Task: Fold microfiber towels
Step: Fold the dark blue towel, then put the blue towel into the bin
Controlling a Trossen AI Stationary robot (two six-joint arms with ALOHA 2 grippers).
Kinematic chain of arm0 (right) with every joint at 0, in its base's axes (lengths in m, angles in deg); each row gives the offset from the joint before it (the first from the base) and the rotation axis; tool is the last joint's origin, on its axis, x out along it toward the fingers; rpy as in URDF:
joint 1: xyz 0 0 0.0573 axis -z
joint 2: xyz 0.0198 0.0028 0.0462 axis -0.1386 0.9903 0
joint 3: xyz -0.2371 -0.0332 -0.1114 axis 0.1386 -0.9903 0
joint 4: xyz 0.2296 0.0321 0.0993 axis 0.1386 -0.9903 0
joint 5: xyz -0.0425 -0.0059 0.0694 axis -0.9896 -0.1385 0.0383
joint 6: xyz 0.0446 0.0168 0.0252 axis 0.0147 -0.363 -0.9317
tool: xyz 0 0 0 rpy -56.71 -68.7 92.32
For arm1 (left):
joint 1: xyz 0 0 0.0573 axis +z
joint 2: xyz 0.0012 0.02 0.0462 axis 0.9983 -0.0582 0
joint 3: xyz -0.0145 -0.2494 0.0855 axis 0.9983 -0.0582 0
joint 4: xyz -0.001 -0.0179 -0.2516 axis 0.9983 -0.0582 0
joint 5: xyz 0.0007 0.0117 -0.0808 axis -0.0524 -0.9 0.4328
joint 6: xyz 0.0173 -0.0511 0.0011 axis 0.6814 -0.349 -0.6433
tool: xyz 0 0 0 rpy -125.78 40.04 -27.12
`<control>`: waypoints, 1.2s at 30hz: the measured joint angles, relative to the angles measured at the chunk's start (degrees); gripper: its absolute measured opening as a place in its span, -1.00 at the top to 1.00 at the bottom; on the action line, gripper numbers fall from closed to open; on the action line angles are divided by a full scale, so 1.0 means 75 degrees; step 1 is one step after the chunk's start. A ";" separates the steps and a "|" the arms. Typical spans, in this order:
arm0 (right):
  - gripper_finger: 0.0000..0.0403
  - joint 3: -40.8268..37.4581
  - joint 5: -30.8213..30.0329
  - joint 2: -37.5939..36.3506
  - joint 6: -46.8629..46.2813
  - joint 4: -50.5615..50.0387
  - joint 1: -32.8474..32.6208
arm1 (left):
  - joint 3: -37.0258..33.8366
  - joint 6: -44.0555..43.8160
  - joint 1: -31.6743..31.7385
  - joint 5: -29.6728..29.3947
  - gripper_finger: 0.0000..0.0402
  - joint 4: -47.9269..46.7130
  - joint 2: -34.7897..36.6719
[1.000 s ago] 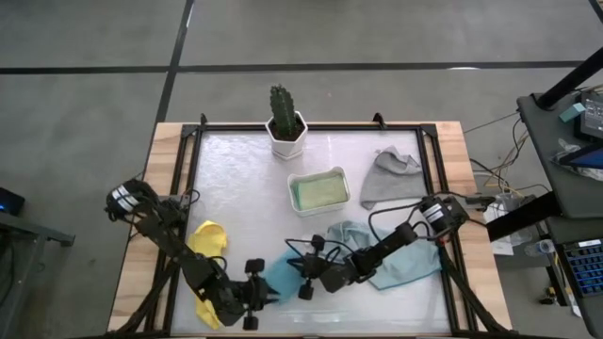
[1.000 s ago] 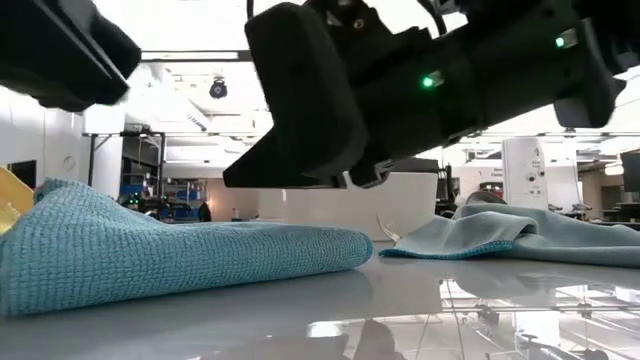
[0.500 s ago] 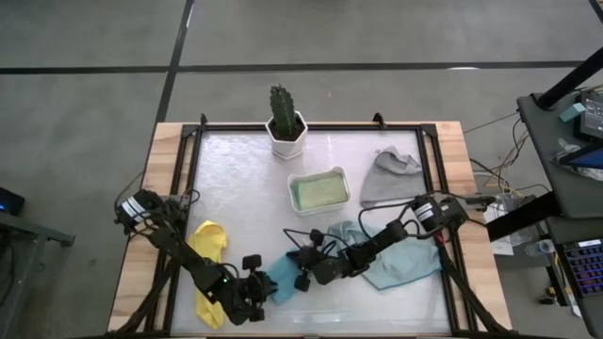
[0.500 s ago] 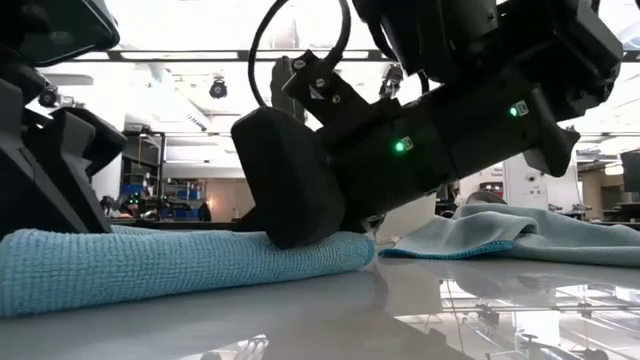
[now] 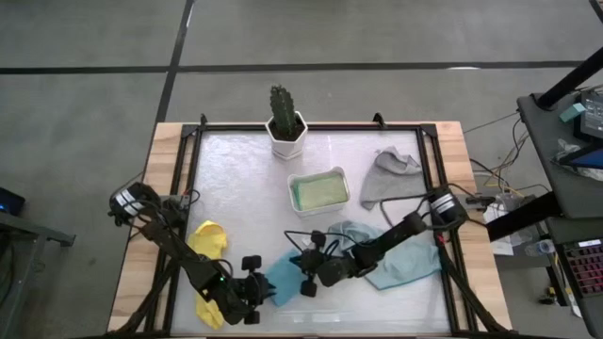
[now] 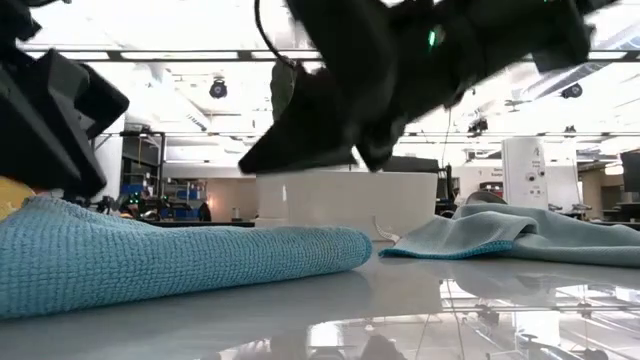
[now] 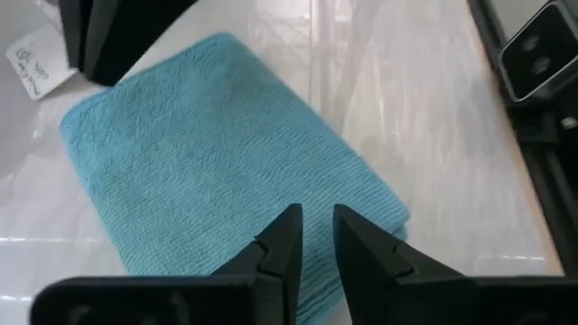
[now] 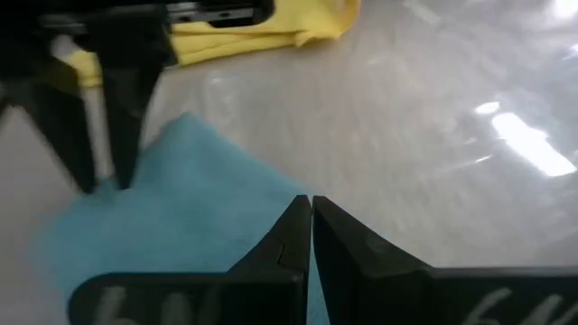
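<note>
The bright blue towel (image 5: 283,280) is shown folded into a flat pad on the desk (image 5: 245,188), toward the desk's near edge; its ribbed surface is seen in the left wrist view (image 7: 217,171), and in the low view (image 6: 150,260) it lies flat with a rounded fold at one end. The left tool (image 5: 251,294) is placed at the blue towel's left side, its fingers (image 7: 280,244) held slightly apart just above the towel's edge; nothing is seen gripped between them. The right tool (image 5: 303,275) is held over the blue towel's right side, lifted clear of the cloth in the low view, with its fingers (image 8: 293,230) pressed together on nothing. The yellow towel (image 5: 207,237) is crumpled just left of the blue towel, beside the left arm. The pale teal towel (image 5: 405,264) is spread to the right of the blue towel, partly under the right arm. The grey towel (image 5: 386,174) is bunched farther back and to the right. The white tray (image 5: 318,190), holding a green cloth (image 5: 318,193), is set behind the blue towel, and a potted cactus (image 5: 285,118) stands behind the tray.
</note>
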 joint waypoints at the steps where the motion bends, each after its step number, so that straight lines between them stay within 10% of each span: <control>1: 0.93 0.0007 0.0233 -0.0169 -0.0181 -0.0264 0.0014 | 0.0000 0.0004 0.0000 -0.0003 0.75 0.0008 0.0041; 16: 0.16 0.0025 0.3425 -0.1385 -0.3355 -0.3650 0.0811 | -0.0023 -0.0176 -0.0054 0.0094 0.75 0.0499 -0.0433; 36: -0.34 0.0033 0.3443 -0.0685 -0.3463 -0.2574 0.0925 | -0.0076 -0.0226 -0.0073 0.0404 0.75 0.0640 -0.0682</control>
